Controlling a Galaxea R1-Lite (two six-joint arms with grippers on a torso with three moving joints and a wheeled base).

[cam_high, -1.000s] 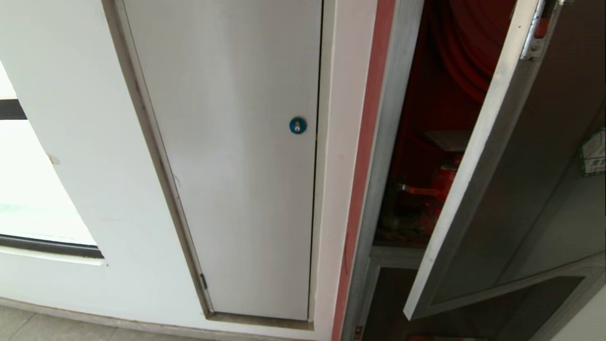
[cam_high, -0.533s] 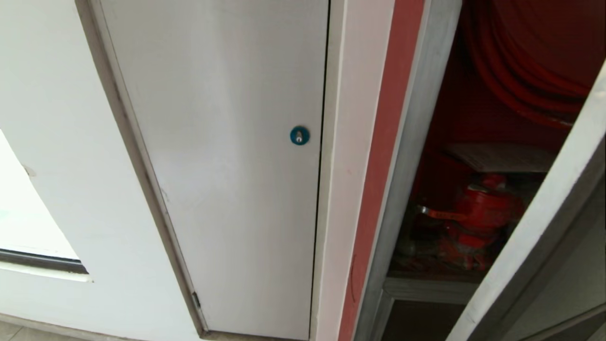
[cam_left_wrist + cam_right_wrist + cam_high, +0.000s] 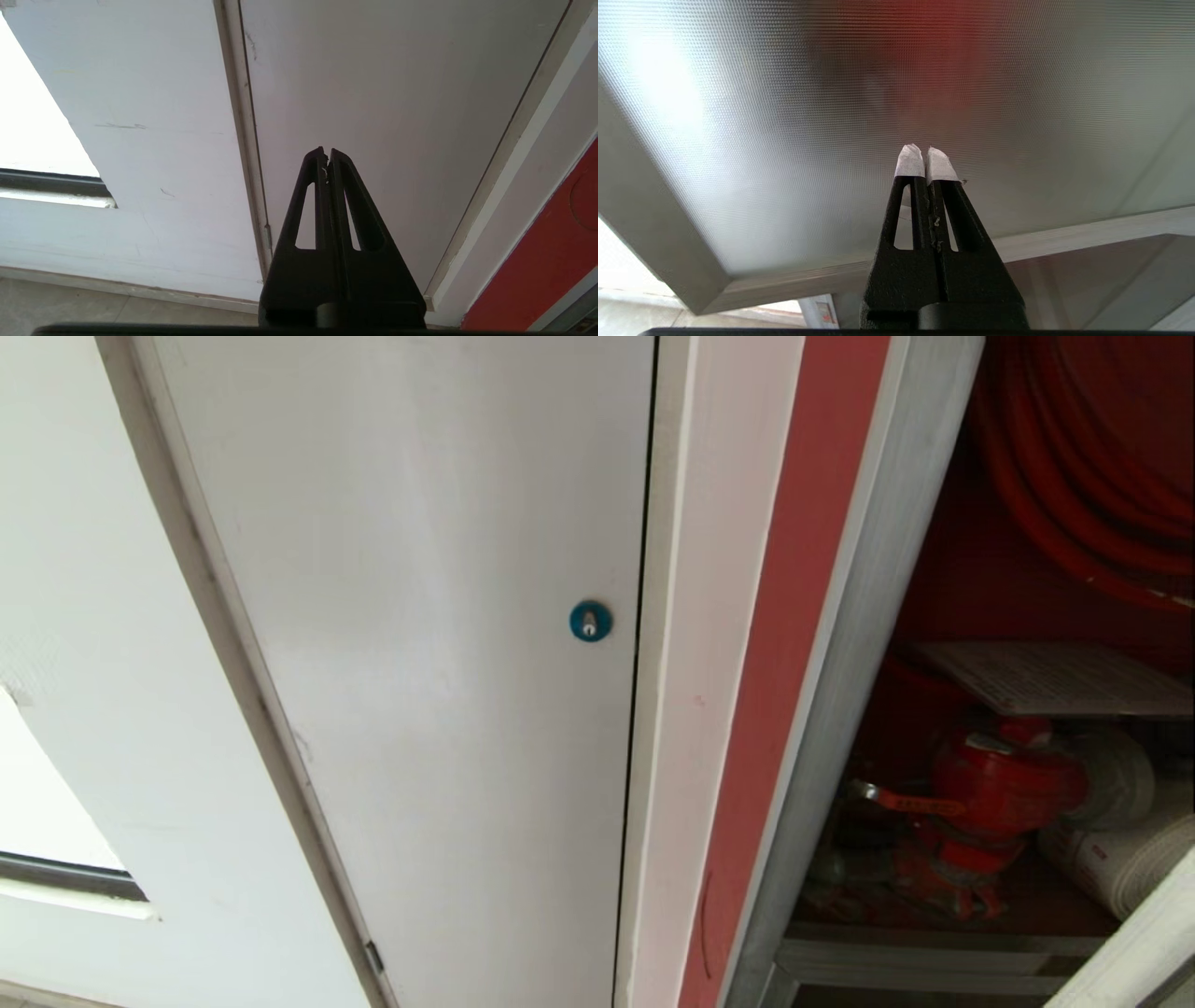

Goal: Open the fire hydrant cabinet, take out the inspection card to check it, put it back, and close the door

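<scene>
White paint covers the wall (image 3: 84, 644) and the plain panel door (image 3: 420, 616) that fill the left and middle of the head view; this panel is shut, and a round blue lock (image 3: 590, 621) is set near its right edge. Beside it run a pale jamb and a red strip (image 3: 794, 644).

To the right stands the fire hydrant cabinet (image 3: 868, 644), its brushed aluminium frame seen edge-on and its red interior exposed. The door (image 3: 794, 102) is swung open: only a pale corner of its frame is seen at the lower right of the head view, while its tinted, textured glass and aluminium frame fill the right wrist view.

Inside the cabinet, a red hose reel (image 3: 1092, 457) is seen at the top. A white rolled hose (image 3: 1120, 859) lies at the lower right, beside the red valve (image 3: 999, 793). The inspection card (image 3: 1055, 677) lies flat just above the valve, its rows of fine print visible.

Neither arm is seen in the head view. The left claw (image 3: 326, 154) is closed with nothing in it, pointed at the white panel door. The right claw (image 3: 925, 151), its tips wrapped in white tape, is likewise closed with nothing in it, near the door glass; contact cannot be told.
</scene>
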